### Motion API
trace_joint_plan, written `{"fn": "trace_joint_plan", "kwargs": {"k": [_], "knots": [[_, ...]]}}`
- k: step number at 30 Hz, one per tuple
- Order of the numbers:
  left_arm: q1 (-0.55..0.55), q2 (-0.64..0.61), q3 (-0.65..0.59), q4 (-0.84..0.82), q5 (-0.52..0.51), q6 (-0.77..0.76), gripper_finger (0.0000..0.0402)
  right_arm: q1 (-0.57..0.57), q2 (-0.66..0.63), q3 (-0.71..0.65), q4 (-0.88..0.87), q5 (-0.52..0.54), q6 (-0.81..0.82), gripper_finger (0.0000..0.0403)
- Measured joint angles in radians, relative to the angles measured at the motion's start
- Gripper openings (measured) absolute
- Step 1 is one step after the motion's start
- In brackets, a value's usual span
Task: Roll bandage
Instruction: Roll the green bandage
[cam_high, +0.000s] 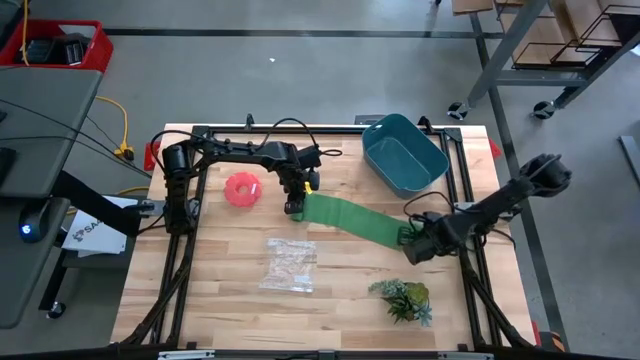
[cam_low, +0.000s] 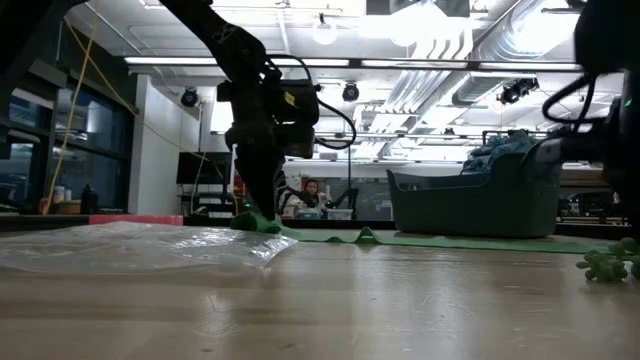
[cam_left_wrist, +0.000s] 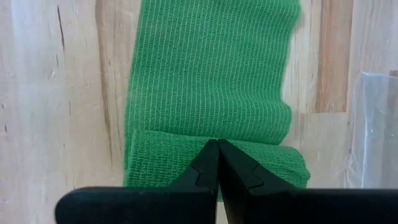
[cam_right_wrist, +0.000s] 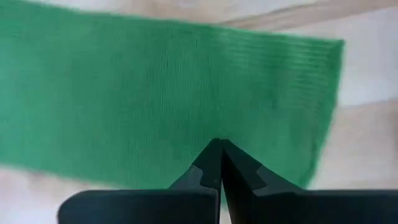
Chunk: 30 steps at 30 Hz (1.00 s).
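The bandage is lying flat on the pale wooden table as a long green strip of ribbed, knitted mesh, stretching from one claw to the other. In the left wrist view its near end is doubled over into a thicker folded band, and the weave is showing fine rows. In the low view the strip is rippling slightly with a small hump along it.

The left claw is pressing down on the folded end, its two dark fingers closed together and pinching the fabric right at the fold. The right claw is sitting at the opposite end, its fingers also pressed together with the green cloth directly under and ahead of the tips; it is not gripping that end.

Just beside the left claw, on the side away from the strip, a flat pink disc is resting. A crinkled clear plastic bag is lying near the strip's left end, towards the front edge. A leafy plastic sprig is sitting near the right claw, and a deep teal tub is standing behind the strip, well apart from both claws.
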Motion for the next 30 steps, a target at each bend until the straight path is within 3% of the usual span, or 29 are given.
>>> {"fn": "trace_joint_plan", "kwargs": {"k": [4, 14, 30], "knots": [[0.0, 0.0, 0.0, 0.0, 0.003, 0.0, 0.0, -0.024, 0.008, -0.031, 0.072, -0.033, -0.004, 0.0], [0.0, 0.0, 0.0, 0.002, 0.004, 0.001, 0.0, -0.017, 0.008, -0.018, 0.0, -0.183, -0.083, 0.0], [-0.008, 0.0, 0.021, -0.003, 0.071, -0.007, 0.0, -0.016, 0.009, -0.019, -0.031, -0.206, -0.078, 0.0]]}}
